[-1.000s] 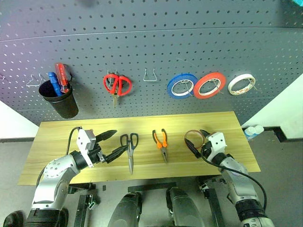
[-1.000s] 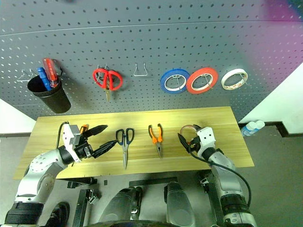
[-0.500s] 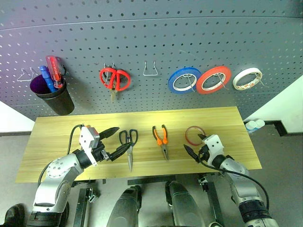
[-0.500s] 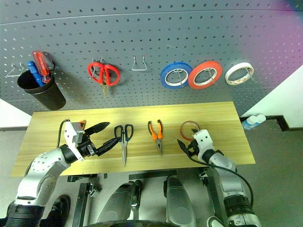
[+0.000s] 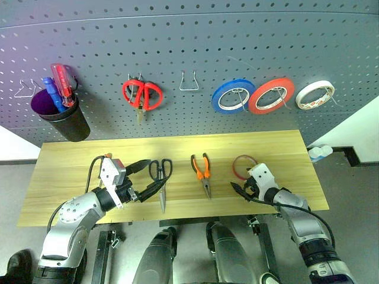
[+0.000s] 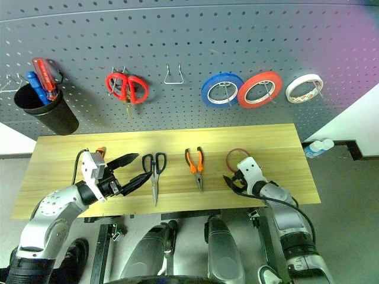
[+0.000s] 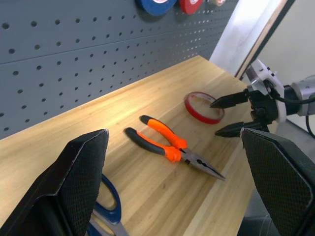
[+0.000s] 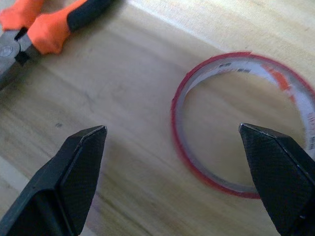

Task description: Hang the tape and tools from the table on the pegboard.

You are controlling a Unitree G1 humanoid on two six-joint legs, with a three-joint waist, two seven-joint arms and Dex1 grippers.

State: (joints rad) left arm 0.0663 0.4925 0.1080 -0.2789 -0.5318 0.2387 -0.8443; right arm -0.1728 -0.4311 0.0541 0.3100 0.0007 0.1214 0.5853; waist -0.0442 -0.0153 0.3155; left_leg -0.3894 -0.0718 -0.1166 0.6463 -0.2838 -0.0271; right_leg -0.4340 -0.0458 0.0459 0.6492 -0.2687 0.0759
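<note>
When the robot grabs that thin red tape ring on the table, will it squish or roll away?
The tape is a thin hoop with a wide hollow middle, so it may flex if squeezed. It looks light and lies flat on the table, so it will probably slide, not roll. The open right gripper is beside it.

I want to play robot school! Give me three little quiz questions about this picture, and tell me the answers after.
1. True or false: the thin red tape ring lies flat on the light wooden table.
2. Which tool lies between the dark-handled scissors and the tape ring? A) hammer B) orange-handled pliers C) wrench
3. Fill in: the right gripper has its fingers ____.

Key: 1 true; 2 B; 3 open. The right gripper is beside the ring, holding nothing.
</note>
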